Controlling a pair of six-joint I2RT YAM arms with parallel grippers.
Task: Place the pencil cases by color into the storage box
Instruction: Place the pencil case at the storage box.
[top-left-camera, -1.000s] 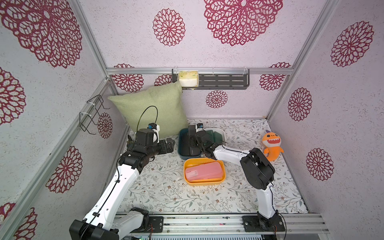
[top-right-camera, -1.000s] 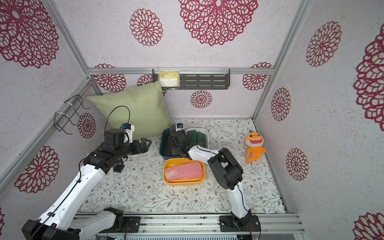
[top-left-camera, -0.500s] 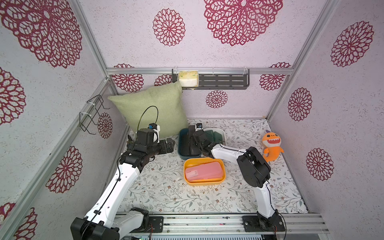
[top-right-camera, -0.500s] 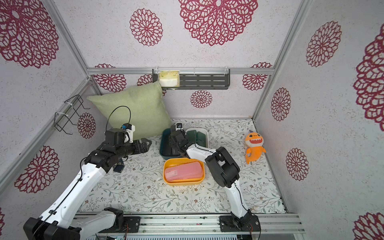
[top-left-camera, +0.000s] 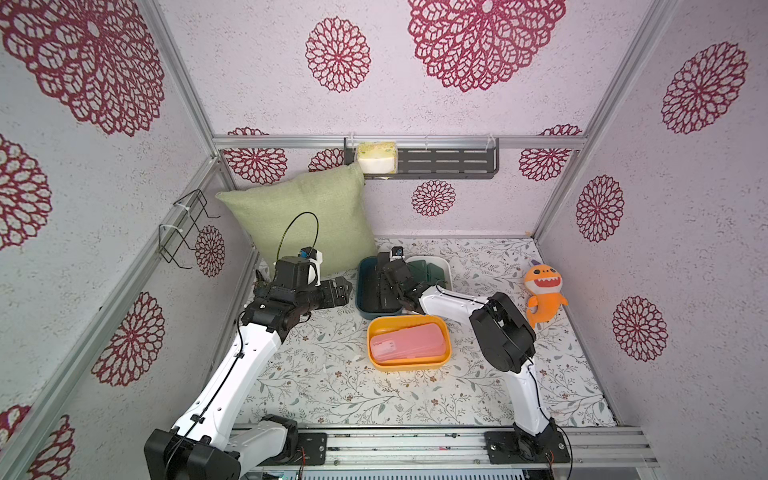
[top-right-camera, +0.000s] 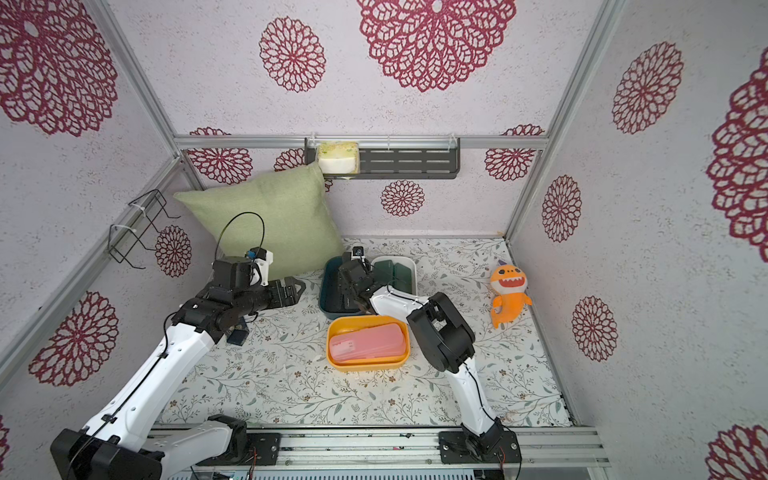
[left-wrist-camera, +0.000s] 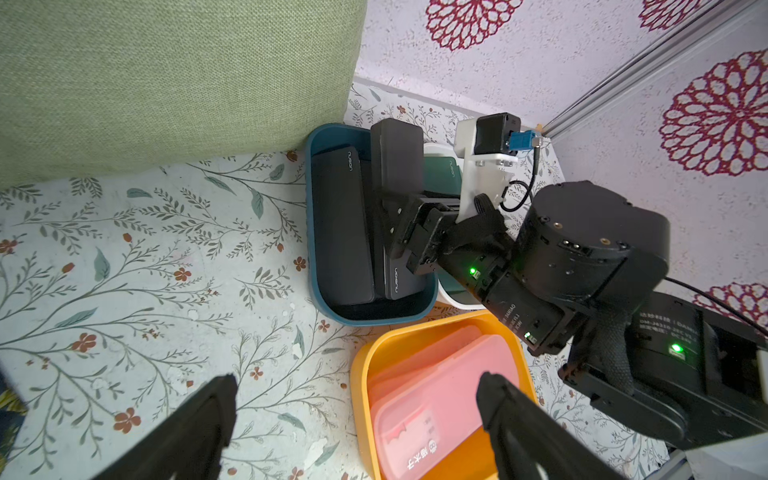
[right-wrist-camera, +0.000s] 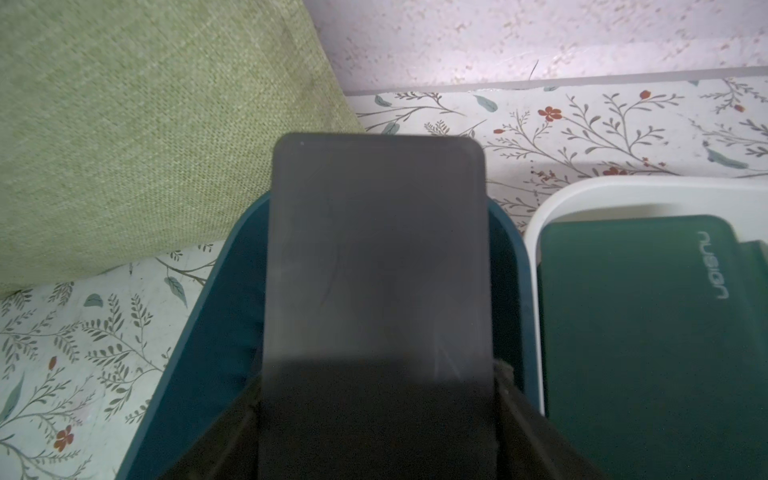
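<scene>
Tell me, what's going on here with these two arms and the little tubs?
They are sorting pencil cases by color. The right end effector grips a black case over the blue tub, where another black case already lies. Green cases sit in the white tub, pink ones in the orange tub. The left end effector hangs open and empty beside the blue tub.

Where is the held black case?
Left wrist view: the black case is in the right jaws, tilted over the dark blue bin beside the white bin.
</scene>
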